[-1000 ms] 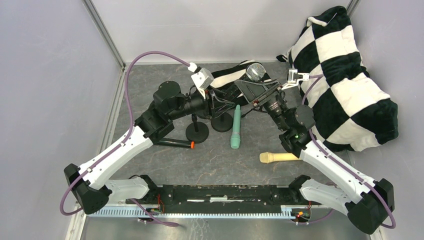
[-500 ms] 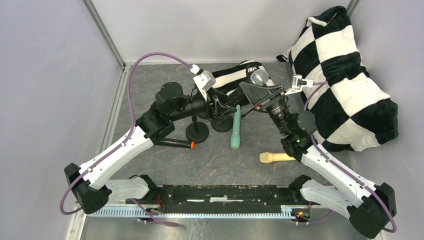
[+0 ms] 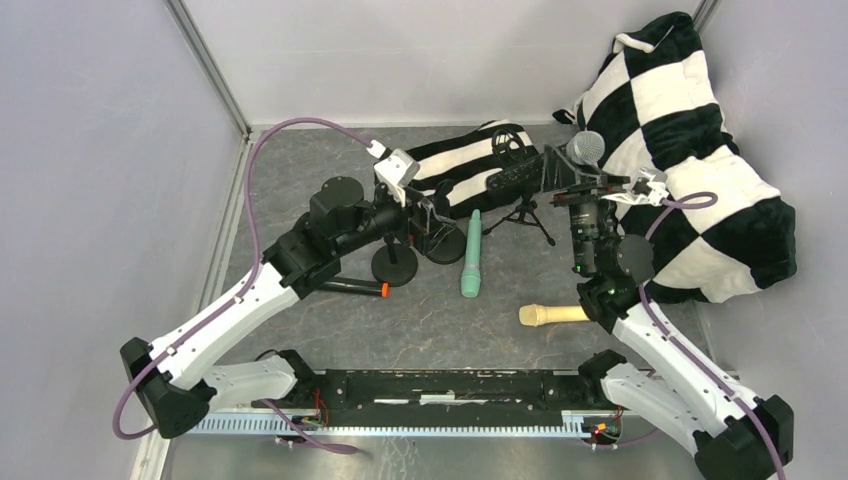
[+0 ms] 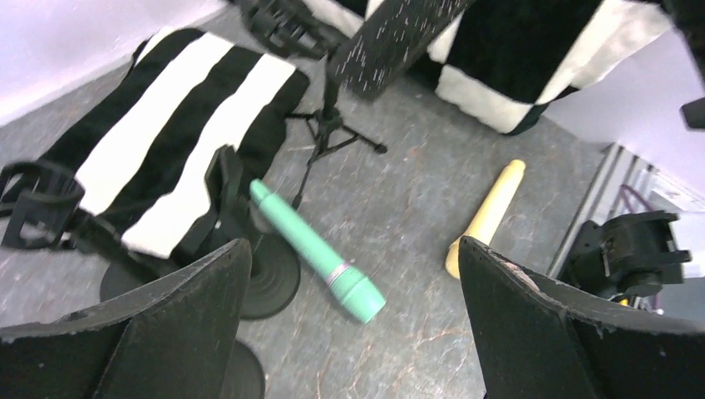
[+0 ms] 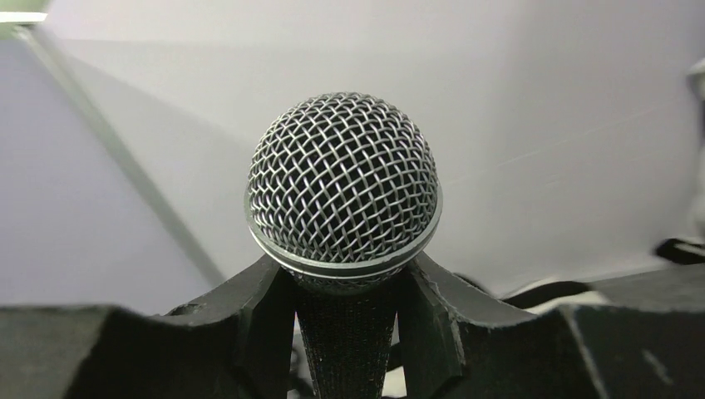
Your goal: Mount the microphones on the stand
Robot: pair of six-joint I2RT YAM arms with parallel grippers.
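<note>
Silver-headed microphone (image 3: 586,147): pinched by right gripper (image 5: 345,283), held aloft, slanted, tail end just above tripod stand (image 4: 327,126). Left gripper (image 4: 351,245): spread wide, empty, near 2 round-base stands (image 3: 395,266). Nearer: right gripper.

Microphone head (image 5: 342,179) shiny wire mesh; checkered cushion (image 3: 700,150) apparently plush cloth.

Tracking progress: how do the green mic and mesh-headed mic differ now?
The green mic lies flat on the table, untouched; the mesh-headed mic is held up by the right gripper. Heads: green mic's is green, mesh-headed mic's silver on a black body. Both are stick mics.
</note>
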